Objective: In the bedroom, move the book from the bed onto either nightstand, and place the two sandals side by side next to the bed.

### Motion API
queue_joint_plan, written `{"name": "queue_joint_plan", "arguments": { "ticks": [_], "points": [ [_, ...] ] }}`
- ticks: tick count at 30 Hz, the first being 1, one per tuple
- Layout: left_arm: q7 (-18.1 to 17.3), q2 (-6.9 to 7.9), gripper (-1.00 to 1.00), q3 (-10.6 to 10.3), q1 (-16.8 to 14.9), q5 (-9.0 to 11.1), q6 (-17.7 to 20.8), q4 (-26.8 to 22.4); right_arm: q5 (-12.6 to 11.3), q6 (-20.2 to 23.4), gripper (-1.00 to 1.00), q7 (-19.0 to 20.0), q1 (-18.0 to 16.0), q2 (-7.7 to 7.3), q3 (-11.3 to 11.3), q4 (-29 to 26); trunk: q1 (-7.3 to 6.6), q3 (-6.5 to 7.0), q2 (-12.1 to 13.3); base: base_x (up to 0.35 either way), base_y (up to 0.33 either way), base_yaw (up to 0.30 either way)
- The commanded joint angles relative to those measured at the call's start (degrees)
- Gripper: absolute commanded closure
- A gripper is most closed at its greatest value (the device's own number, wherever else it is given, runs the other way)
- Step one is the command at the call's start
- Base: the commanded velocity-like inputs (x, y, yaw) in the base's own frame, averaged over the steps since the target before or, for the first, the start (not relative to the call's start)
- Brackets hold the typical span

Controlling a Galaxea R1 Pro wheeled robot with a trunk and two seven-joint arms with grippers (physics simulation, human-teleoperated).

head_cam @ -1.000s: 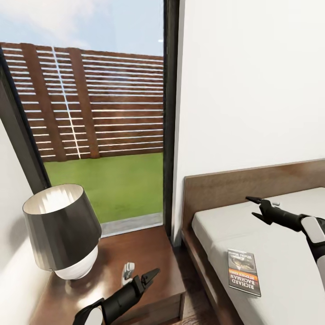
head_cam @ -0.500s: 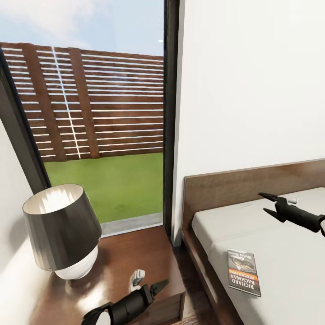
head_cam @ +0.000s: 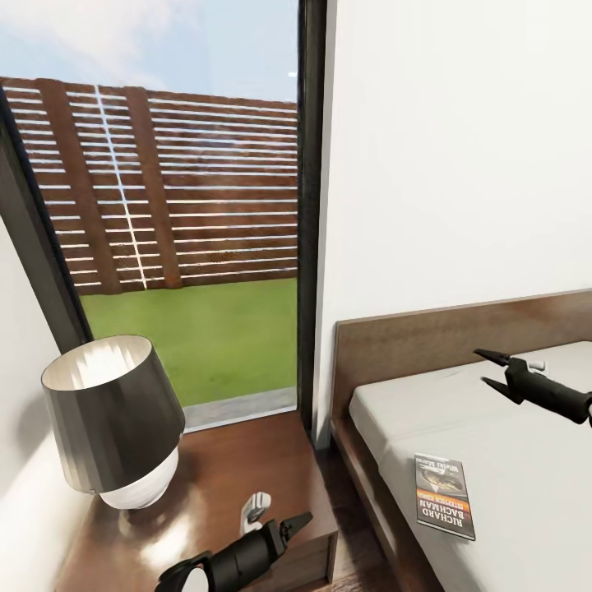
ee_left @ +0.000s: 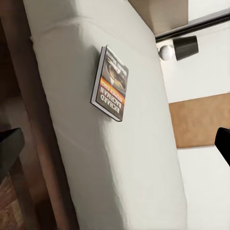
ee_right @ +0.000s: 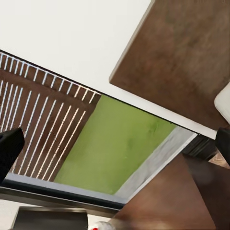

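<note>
Book (head_cam: 445, 497) flat on bed (head_cam: 526, 493) near its nightstand-side edge, untouched; right gripper (head_cam: 488, 368) hanging above mattress, jaws spread, empty; left gripper (head_cam: 298, 524) over nightstand (head_cam: 222, 469) front edge, jaws slightly parted, empty.

We're looking at the book (ee_left: 110, 84) lying flat on the pale mattress (ee_left: 120, 158) near its edge, dark bed frame (ee_left: 36, 120) alongside, and a lamp (ee_left: 179, 48) beyond.
</note>
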Motion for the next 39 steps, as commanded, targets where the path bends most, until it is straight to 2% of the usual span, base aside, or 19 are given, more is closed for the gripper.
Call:
{"name": "queue_joint_plan", "arguments": {
  "ticks": [1, 9, 24, 30, 33, 39],
  "points": [
    [0.25, -0.06, -1.00, 0.04, -0.03, 0.42, 0.47, -0.01, 0.15, 0.27, -1.00, 0.62, 0.00, 0.01, -0.59, 0.02, -0.01, -0.06, -0.03, 0.000, 0.000, 0.000],
    [0.59, -0.23, -1.00, -0.03, -0.03, 0.75, 0.48, -0.03, 0.52, 0.22, -1.00, 3.15, 0.21, -0.07, -2.52, 0.03, -0.01, -0.06, -0.03, 0.000, 0.000, -0.028],
    [0.53, -0.11, -1.00, 0.12, -0.03, 0.83, 0.46, -0.33, 0.90, 0.34, -1.00, 3.39, 0.35, 0.00, -2.76, 0.14, -0.01, -0.25, -0.03, 0.000, 0.000, -0.201],
    [0.42, -0.01, -1.00, 0.43, -0.03, 1.09, 0.46, -0.23, 0.80, 0.32, -1.00, 3.42, 0.35, 0.00, -2.77, 1.57, -0.01, -0.29, -0.03, 0.000, 0.000, -0.059],
    [0.37, -0.04, -1.00, 0.53, -0.03, 2.13, 0.42, -0.08, 0.65, 0.21, -1.00, 3.47, 0.35, 0.00, -2.78, 3.33, -0.01, -0.30, -0.03, 0.000, 0.000, -0.017],
    [0.41, -0.05, -1.00, 0.57, -0.03, 2.70, 0.38, 0.07, 0.68, 0.17, -1.00, 3.50, 0.35, 0.01, -2.77, 3.94, -0.01, -0.30, -0.03, 0.000, 0.000, -0.004]
  ]
}}
